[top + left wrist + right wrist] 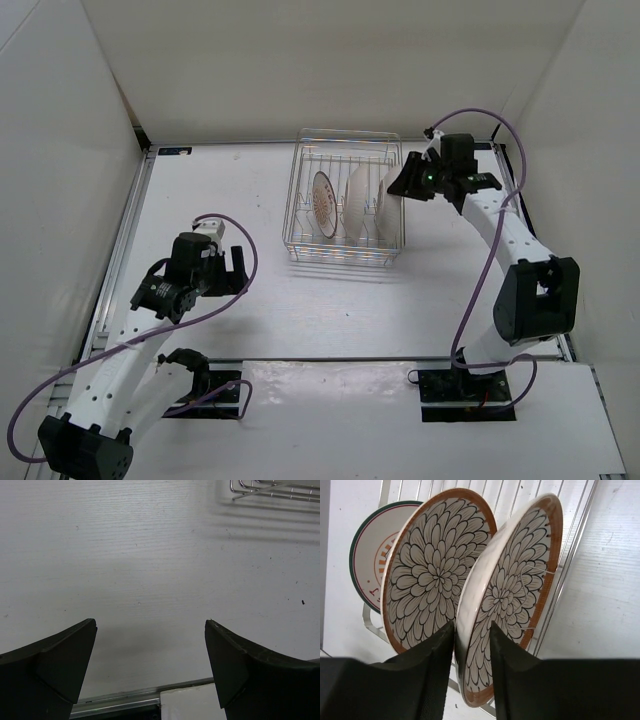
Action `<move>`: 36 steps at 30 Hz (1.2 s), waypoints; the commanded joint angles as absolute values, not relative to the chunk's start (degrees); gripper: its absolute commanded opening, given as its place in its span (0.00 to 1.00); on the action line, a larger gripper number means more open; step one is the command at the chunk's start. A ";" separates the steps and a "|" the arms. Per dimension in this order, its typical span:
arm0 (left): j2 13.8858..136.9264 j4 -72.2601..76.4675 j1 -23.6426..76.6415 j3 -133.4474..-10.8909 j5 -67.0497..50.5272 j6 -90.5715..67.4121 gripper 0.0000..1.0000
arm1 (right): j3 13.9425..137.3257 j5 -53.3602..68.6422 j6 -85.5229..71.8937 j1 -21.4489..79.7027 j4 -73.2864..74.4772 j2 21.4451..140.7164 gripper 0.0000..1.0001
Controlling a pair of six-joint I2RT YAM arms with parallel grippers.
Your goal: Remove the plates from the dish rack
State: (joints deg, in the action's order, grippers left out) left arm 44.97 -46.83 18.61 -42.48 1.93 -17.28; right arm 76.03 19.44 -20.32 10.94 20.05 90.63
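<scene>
White tabletop [250,200], matte, w/ faint horizontal grain & a few dark specks in the left wrist view. Plain white panel walls on 3 sides: back wall [330,60], left wall [50,180], right wall [600,120]. Aluminium rail [120,250] runs along table's left edge; second rail [330,358] crosses near the front. Small blue label [174,151] at back-left corner. Lighter white board [330,410] sits nearest the cam. Light even, from above, soft shadows only.
</scene>
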 commanded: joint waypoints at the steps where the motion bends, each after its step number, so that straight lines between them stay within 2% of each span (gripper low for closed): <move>1: 44.91 -47.37 19.07 -43.86 2.99 -17.40 1.00 | 80.67 18.99 -18.20 10.81 21.70 91.66 0.29; 2: 45.09 -47.46 18.81 -43.94 2.99 -17.49 1.00 | 81.03 18.81 -18.11 10.90 22.06 91.93 0.29; 3: 45.26 -47.63 18.90 -44.03 2.99 -17.58 1.00 | 81.30 18.81 -17.84 10.90 22.41 92.02 0.22; 6: 45.79 -47.90 18.81 -44.30 2.90 -17.67 1.00 | 82.53 19.07 -17.32 10.81 23.29 92.29 0.10; 9: 46.14 -48.16 18.90 -44.47 2.81 -17.67 1.00 | 83.58 19.95 -17.14 10.81 23.38 91.76 0.04; 15: 45.88 -47.99 18.81 -44.38 3.16 -17.75 1.00 | 89.63 21.97 -17.67 10.90 24.69 91.93 0.00; 25: 46.58 -48.24 18.81 -44.38 3.16 -17.93 1.00 | 100.02 21.88 -17.84 10.72 31.38 90.62 0.00; 30: 46.49 -48.08 18.90 -44.30 3.25 -17.93 1.00 | 96.86 21.80 -19.77 10.55 26.64 87.11 0.00; 36: 46.58 -48.16 18.90 -44.21 3.51 -18.02 1.00 | 86.93 22.06 -22.06 10.46 18.65 85.69 0.00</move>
State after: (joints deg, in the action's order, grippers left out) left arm 46.72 -48.03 18.65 -42.50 2.61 -17.67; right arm 87.15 20.29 -21.23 10.87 33.12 92.01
